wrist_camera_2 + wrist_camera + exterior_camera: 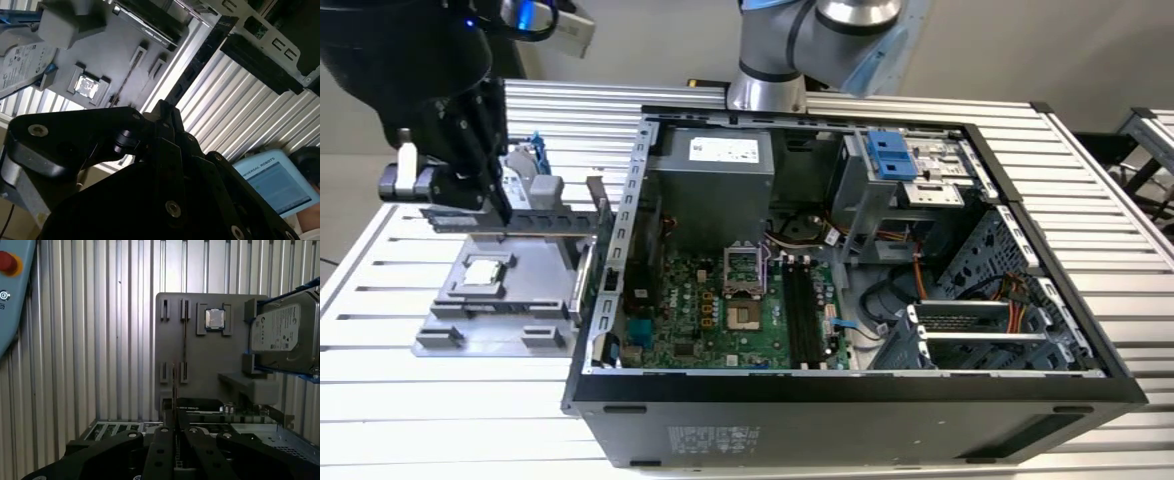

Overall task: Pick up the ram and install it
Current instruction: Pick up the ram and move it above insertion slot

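Black hand (173, 385), tips together, hangs over the grey holder (212, 357); the ram (185, 342) is an edge-on sliver.

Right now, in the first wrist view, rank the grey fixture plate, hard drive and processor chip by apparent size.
1. grey fixture plate
2. hard drive, cropped at the edge, so unsure
3. processor chip

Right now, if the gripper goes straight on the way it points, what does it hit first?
Probably the grey holder, at the slots beside the ram standing in it. The gripper points down at that spot; how far off it is I can't tell.
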Robot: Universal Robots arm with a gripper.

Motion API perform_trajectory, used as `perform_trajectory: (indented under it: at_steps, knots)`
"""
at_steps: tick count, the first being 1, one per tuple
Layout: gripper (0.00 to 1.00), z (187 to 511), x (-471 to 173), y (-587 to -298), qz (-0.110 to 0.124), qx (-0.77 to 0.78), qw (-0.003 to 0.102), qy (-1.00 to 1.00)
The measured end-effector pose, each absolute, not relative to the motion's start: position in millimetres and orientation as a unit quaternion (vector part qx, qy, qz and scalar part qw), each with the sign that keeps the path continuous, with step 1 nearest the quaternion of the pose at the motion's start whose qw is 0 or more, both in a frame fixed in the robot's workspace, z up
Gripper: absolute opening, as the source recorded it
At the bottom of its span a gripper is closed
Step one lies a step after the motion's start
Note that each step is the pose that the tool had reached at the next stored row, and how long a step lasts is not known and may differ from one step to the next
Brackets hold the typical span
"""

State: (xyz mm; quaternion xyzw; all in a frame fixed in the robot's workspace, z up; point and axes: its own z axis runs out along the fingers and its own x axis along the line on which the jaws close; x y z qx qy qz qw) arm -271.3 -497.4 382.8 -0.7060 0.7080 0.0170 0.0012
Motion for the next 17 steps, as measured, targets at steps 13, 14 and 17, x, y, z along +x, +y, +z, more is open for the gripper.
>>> perform_trajectory:
  at_steps: [13, 14, 17]
  knots:
    - [0.0, 383, -216, -497, 0.017, -0.706, 0.001, 0.708]
    - [0.0, 383, -211, -497, 0.017, -0.706, 0.001, 0.708]
    - [0.0, 383, -199, -497, 0.018, -0.706, 0.001, 0.708]
